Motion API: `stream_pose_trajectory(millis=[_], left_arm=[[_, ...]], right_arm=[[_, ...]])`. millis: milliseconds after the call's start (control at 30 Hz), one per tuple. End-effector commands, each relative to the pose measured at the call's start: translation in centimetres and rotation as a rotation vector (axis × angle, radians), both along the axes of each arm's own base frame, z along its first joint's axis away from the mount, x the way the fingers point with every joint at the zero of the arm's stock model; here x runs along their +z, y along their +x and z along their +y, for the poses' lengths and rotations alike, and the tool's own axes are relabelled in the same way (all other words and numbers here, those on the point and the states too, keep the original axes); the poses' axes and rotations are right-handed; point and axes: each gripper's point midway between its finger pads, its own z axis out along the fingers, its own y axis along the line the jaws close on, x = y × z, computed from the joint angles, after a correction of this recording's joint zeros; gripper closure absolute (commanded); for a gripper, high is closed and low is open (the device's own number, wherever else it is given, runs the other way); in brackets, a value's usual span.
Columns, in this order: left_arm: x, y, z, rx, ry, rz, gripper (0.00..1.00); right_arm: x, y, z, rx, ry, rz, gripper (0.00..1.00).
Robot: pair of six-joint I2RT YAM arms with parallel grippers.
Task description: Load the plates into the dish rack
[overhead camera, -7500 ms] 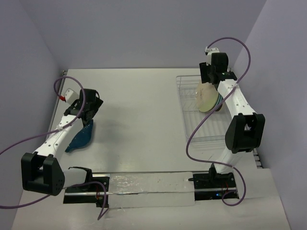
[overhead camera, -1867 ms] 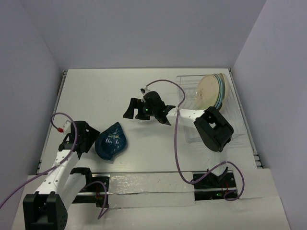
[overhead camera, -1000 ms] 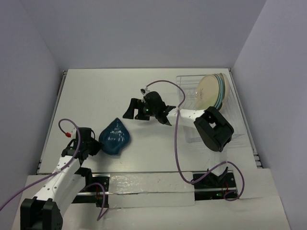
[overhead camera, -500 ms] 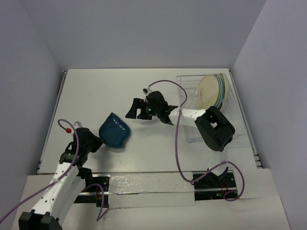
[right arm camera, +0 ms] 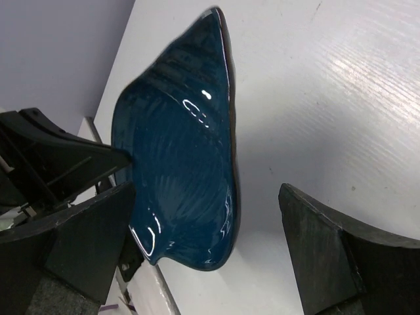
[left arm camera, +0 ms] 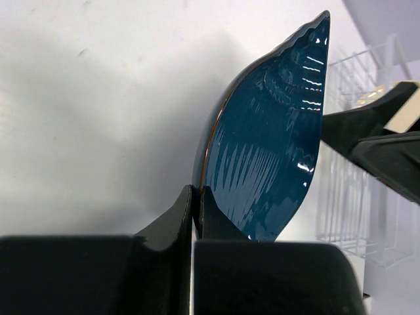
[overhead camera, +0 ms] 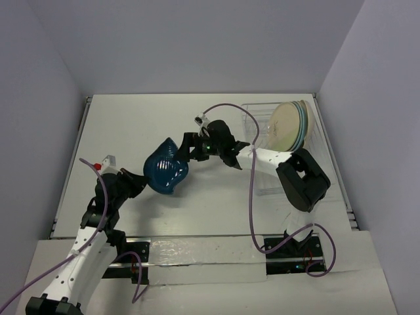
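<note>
The dark blue plate (overhead camera: 166, 172) is clamped at its rim by the left gripper (overhead camera: 139, 186), whose jaws are fully closed on the near-left edge of the plate. In the left wrist view, the left gripper (left arm camera: 195, 197) pinches the thin rim between both fingers, and the dark blue plate (left arm camera: 266, 151) stands on edge, its glossy ribbed face turned to the right and its pointed end directed away from the camera. The right gripper (overhead camera: 188, 149) is positioned just beside the far-right edge of the plate with its jaws spread wide; it holds nothing. In the right wrist view, the right gripper (right arm camera: 207, 197) has one finger on each side of the dark blue plate (right arm camera: 180, 157), with a visible gap at the right finger; contact at the left finger cannot be determined. The plate sits left of the centre of the worktop (overhead camera: 144, 118), roughly midway between the far and near edges. Whether its lower edge touches the surface cannot be determined. The left arm extends from the near-left corner; the right arm reaches across from the right side. The dish rack (overhead camera: 252, 118) stands at the far-right corner of the worktop, well apart from the held plate. The racked plates (overhead camera: 287, 126) lean upright at the far end of the rack, a cream one in front and blue-rimmed ones close behind it.
</note>
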Motion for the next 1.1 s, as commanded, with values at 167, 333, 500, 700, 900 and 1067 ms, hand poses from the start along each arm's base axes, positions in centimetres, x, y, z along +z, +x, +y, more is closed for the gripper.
stream_pose_trajectory(millis=[167,333,500,700,900,1067], left_arm=[[8.7,2.3,-2.0,-0.046,-0.172,-0.338,1.00],[8.9,2.4,-2.0,-0.032,-0.224,-0.369,1.00],[8.3,2.4,-2.6,-0.054,-0.256,-0.365,1.00],[9.5,2.6,-3.0,-0.084,-0.215,-0.387,0.84],[10.5,4.3,-3.5,-0.100,-0.176,-0.369,0.08],[10.5,5.7,-3.1,-0.052,-0.179,-0.343,0.04]], right_arm=[[0.4,-0.4,-0.4,0.001,-0.009,-0.017,0.14],[0.7,-0.5,0.2,-0.001,-0.010,-0.034,0.47],[2.1,0.8,0.1,-0.050,-0.025,-0.102,0.79],[5.0,3.7,-0.8,-0.164,-0.063,-0.221,1.00],[12.0,6.6,-4.0,-0.325,-0.135,-0.454,1.00],[18.8,9.0,-9.9,-0.556,-0.228,-0.600,1.00]])
